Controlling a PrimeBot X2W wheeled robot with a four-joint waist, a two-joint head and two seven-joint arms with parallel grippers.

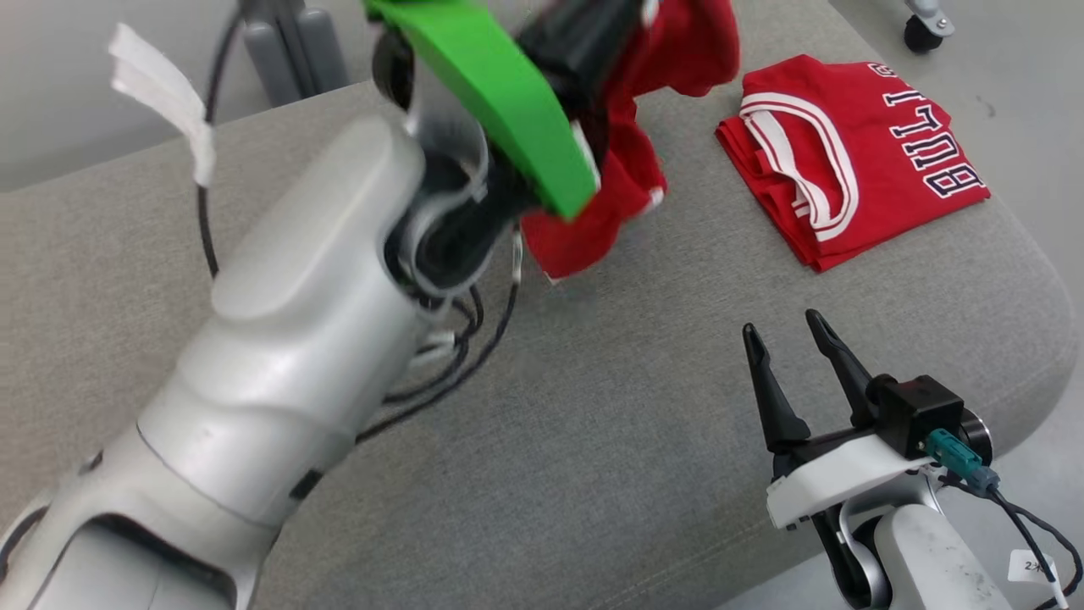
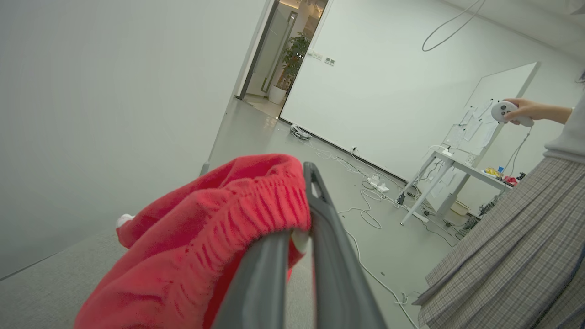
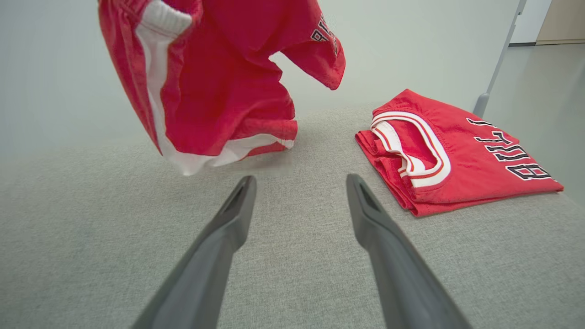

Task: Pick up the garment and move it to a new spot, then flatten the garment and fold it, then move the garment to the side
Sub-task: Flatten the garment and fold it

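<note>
The left claw [image 2: 296,219] is holding the shorts [image 3: 219,91] clamped at the waistband, hanging over the tabletop [image 1: 593,424] — pickup apparently done, with setting down, flattening, folding and shifting aside remaining — while the right claw [image 1: 783,326] is sitting spread apart.

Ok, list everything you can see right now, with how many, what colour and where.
shorts: one, red with white trim, hanging from left gripper above the table
jersey: one, red with white trim, folded, on table's right side
table: one, grey fabric top
person: one, plaid skirt, left wrist view's right, holding white controller
desk: one, white, behind person
cables: several, on floor
left gripper: one, dark fingers, shut on shorts
right gripper: one, dark fingers, open, over table
</note>
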